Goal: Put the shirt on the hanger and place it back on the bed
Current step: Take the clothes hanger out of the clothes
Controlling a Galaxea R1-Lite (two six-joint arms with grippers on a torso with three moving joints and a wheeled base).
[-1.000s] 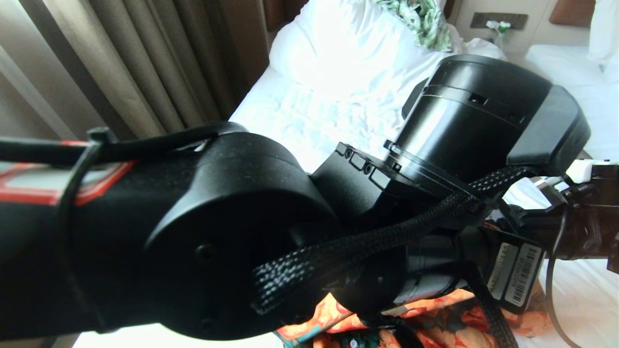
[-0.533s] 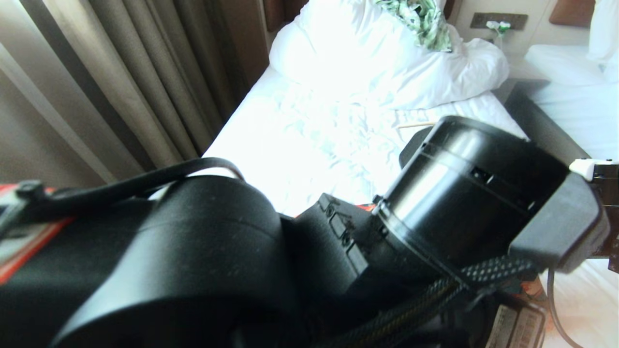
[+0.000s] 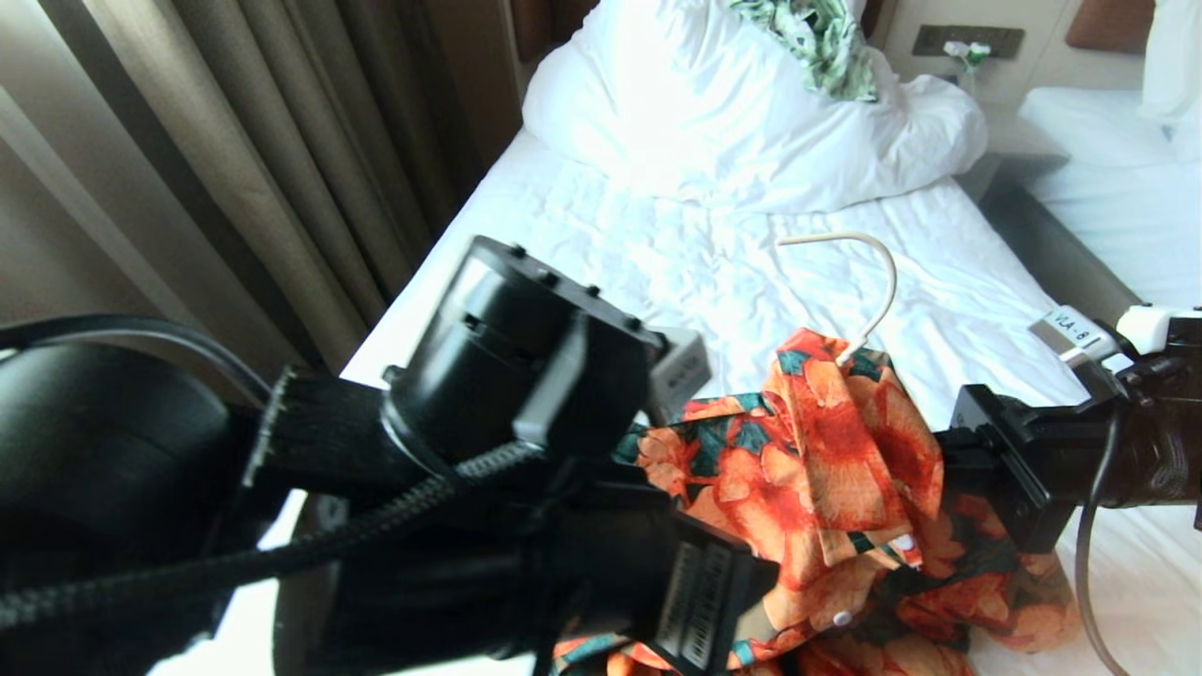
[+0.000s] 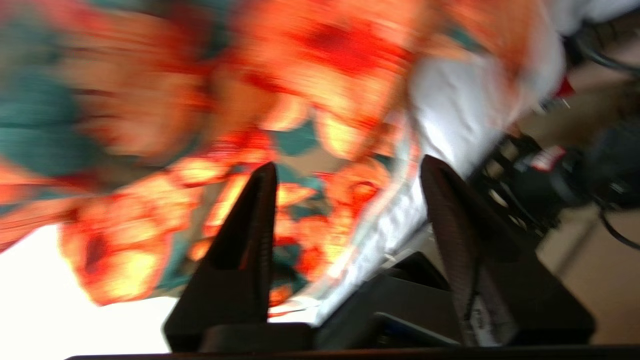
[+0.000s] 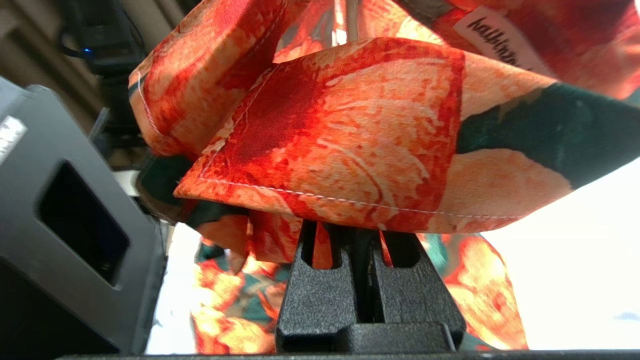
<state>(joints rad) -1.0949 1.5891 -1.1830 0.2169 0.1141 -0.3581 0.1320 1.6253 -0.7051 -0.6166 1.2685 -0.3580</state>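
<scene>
**Shirt gathered on the hanger, one claw clamped, one free**

While our bed (image 3: 582, 235) carries everything under its wrinkled white sheet, we work down from it to the shirt (image 3: 826, 469), bunched near the foot with the hanger (image 3: 869, 282) hook rising from its collar. Our right claw (image 5: 357, 235) is pinched fully closed on a fold of the shirt. Our left claw (image 4: 345, 210) stands partly open over the fabric, gripping nothing. To do this well, we judge we should hold the right grip steady and draw the loose shoulder over the wire without snagging. No containers are in view.
</scene>
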